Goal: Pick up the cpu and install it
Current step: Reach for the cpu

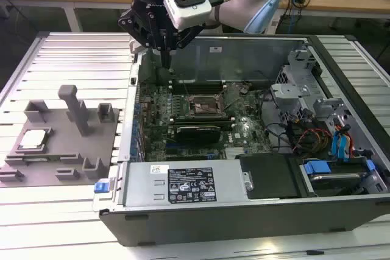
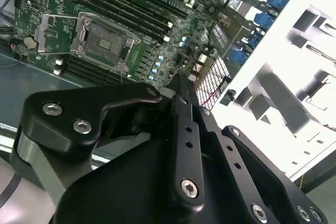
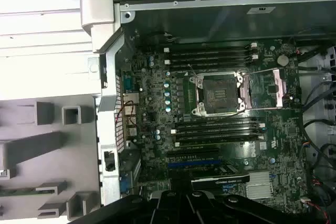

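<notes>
In the exterior view, the cpu (image 1: 33, 139), a small square chip with a pale top, lies in a recess of the grey fixture (image 1: 61, 162) at that view's left, outside the computer case. My gripper (image 1: 166, 59) hangs above the case's back-left corner, far from the cpu, its fingers (image 2: 181, 98) shut together on nothing. The motherboard's empty socket (image 1: 204, 106) has its metal frame lifted; it shows in both wrist views too, as a dark square (image 3: 218, 94) (image 2: 105, 40). The gripper body (image 3: 184, 203) sits near the case's edge.
The open computer case (image 1: 183, 211) holds the motherboard, memory sticks (image 3: 210, 56), a power supply (image 1: 189, 184), drive bays and cables (image 1: 317, 138). Upright grey posts (image 1: 76, 108) stand on the fixture. The slatted metal table (image 1: 73, 53) surrounds both.
</notes>
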Controlling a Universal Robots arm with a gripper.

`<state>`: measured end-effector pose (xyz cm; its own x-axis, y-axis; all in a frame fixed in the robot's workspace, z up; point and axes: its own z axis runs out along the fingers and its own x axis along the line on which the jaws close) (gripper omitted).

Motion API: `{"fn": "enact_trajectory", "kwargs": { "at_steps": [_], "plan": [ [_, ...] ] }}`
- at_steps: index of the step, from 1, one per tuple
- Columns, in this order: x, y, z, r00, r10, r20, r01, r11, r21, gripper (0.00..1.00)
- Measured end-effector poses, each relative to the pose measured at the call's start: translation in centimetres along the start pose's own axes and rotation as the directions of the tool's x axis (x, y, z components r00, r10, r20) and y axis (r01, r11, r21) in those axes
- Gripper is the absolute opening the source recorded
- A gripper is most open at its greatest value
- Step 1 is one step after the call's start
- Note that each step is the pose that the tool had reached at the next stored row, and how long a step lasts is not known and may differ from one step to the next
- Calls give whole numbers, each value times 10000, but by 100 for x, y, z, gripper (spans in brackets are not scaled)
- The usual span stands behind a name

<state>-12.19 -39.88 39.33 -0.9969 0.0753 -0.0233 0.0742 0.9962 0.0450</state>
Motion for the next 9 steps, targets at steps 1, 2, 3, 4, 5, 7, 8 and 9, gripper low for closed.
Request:
{"fn": "enact_trajectory", "kwargs": {
  "at_steps": [1,2,3,4,5,7,8,9],
  "plan": [
    [0,0,0,10000,0,0,0,10000,0,11],
    [0,0,0,10000,0,1,0,10000,-1,11],
    [0,0,0,10000,0,0,0,10000,-1,11],
    [0,0,0,10000,0,0,0,10000,0,11],
    [0,0,0,10000,0,1,0,10000,0,11],
    [1,0,0,10000,0,1,0,10000,-1,11],
    [13,-1,0,10000,1,1,-1,10000,-1,11],
    [24,-2,-1,10000,1,0,-1,10000,0,11]
  ]
}}
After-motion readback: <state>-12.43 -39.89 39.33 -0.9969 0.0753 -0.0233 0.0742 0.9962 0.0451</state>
